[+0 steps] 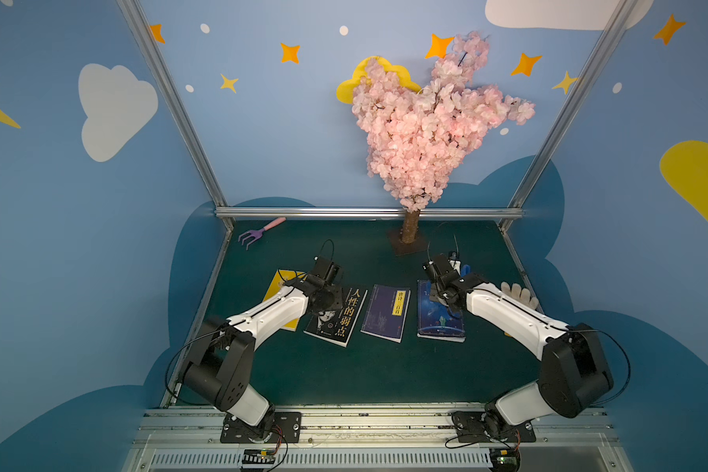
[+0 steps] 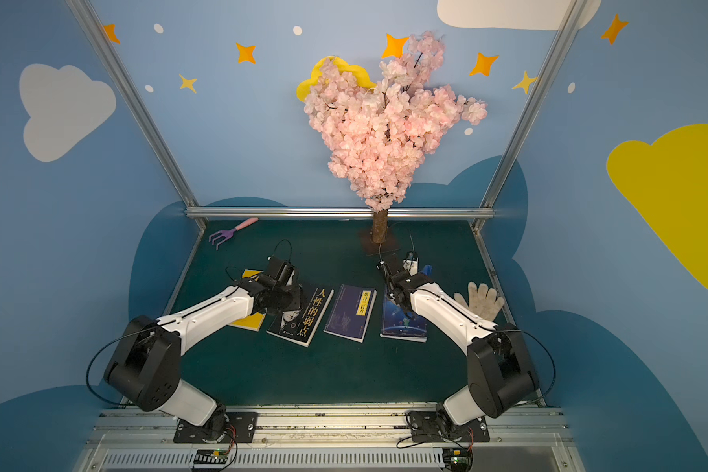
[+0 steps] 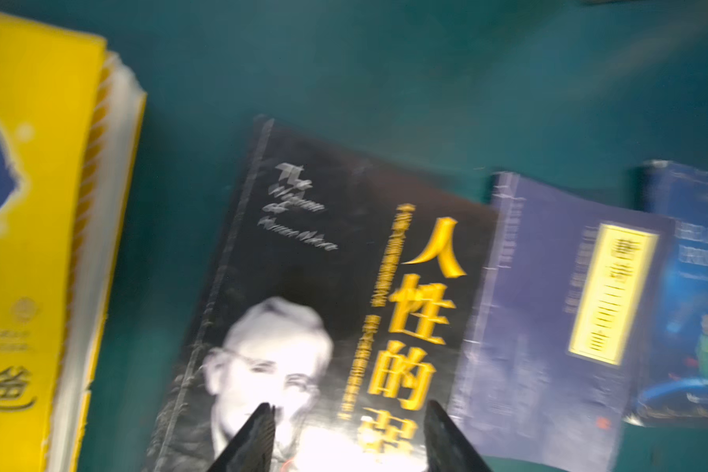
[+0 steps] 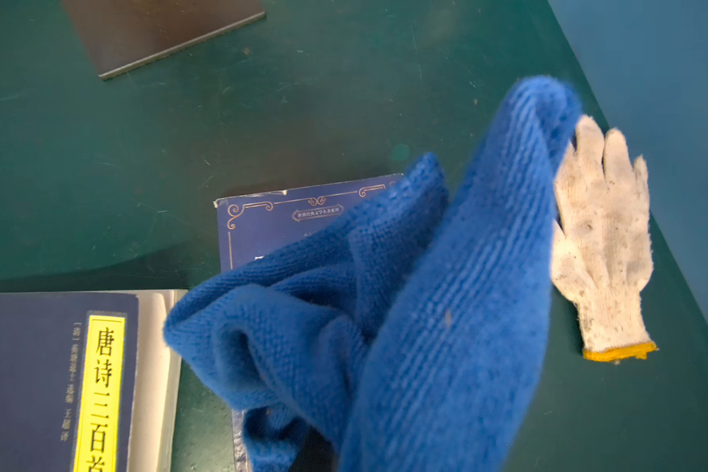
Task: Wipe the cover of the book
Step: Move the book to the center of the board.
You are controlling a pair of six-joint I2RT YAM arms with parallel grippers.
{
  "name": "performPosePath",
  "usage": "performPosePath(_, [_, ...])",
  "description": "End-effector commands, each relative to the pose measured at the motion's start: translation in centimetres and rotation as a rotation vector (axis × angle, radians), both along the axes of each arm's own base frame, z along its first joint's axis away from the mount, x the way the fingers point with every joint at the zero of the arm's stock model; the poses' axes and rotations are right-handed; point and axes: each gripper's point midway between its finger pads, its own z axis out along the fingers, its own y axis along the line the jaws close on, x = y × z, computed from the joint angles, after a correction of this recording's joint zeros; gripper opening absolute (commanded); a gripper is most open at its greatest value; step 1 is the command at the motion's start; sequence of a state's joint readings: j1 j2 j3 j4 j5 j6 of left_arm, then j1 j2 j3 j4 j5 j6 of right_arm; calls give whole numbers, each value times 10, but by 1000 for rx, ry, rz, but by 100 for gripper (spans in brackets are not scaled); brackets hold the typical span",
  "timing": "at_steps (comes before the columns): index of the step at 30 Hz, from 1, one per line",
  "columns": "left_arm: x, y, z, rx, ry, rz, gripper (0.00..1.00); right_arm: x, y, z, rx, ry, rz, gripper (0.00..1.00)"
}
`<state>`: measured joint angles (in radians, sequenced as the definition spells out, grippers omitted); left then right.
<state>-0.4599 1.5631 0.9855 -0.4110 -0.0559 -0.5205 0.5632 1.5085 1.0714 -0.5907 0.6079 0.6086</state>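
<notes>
"While the right gripper [image 1: 456,265] is pinched tight on the blue cloth [image 4: 425,306], where is the book?"

"The blue book [image 1: 440,323] lies flat on the green table [image 1: 344,376], at the right end of a row of four books. The cloth hangs over its far part. I can't tell if it touches."

"And the left gripper [image 3: 349,404]?"

"Its jaws are apart with nothing in them, over the black book [image 3: 323,265], beside the yellow book [image 3: 25,204]. A white glove [image 4: 605,245] lies right of the blue book."
</notes>
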Motion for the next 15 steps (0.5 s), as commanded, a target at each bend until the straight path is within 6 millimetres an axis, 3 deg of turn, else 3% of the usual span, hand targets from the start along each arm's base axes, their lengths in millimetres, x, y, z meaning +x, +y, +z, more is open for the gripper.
performPosePath(1, [5,11,-8,-1,-15,31,69,5,6,5,-46,-32,19,0])
performPosePath(8, [13,40,-34,51,52,85,72,4,5,7,-54,-35,18,0])
performPosePath(15, [20,54,-56,110,106,89,72,4,8,5,-40,-24,27,0])
